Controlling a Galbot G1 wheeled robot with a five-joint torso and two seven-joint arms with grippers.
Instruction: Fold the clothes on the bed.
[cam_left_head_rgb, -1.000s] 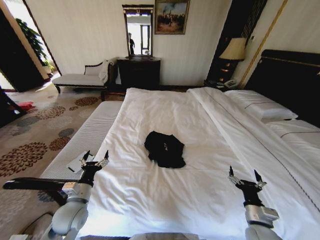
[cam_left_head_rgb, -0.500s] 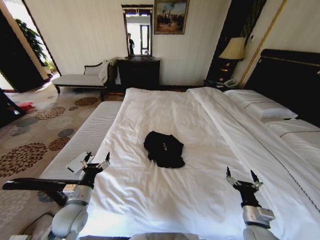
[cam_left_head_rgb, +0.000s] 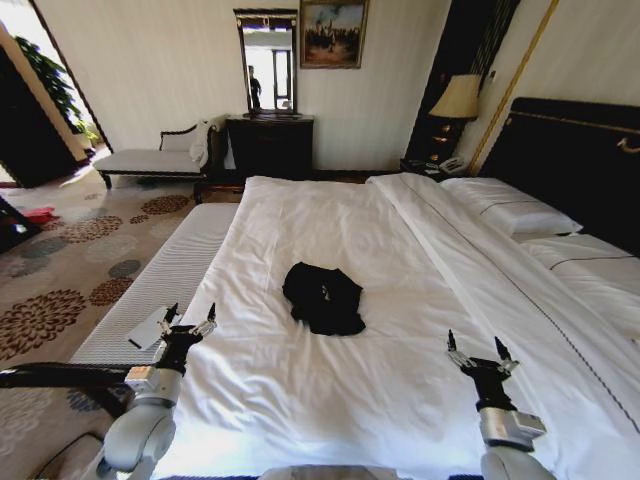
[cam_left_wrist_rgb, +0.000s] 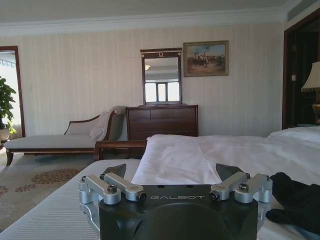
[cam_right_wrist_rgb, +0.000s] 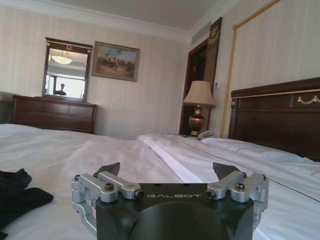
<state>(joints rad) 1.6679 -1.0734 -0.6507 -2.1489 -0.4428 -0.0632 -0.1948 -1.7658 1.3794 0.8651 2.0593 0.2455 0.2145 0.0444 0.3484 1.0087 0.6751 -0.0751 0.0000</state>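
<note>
On the bed (cam_left_head_rgb: 300, 400), black T-shirt (cam_left_head_rgb: 322, 297) crumpled, not folded yet. Near it, left gripper (cam_left_head_rgb: 188, 323) and right gripper (cam_left_head_rgb: 474, 353) spread wide, holding nothing.

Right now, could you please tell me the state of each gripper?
Left gripper: jaws open, holding nothing, above the bed's left edge.
Right gripper: jaws open, holding nothing, above the duvet.

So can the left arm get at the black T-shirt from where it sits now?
Probably yes. The left tool is open and empty above the bed's near-left edge, with bare white duvet between it and the crumpled T-shirt. It would have to stretch forward and inward.
</note>
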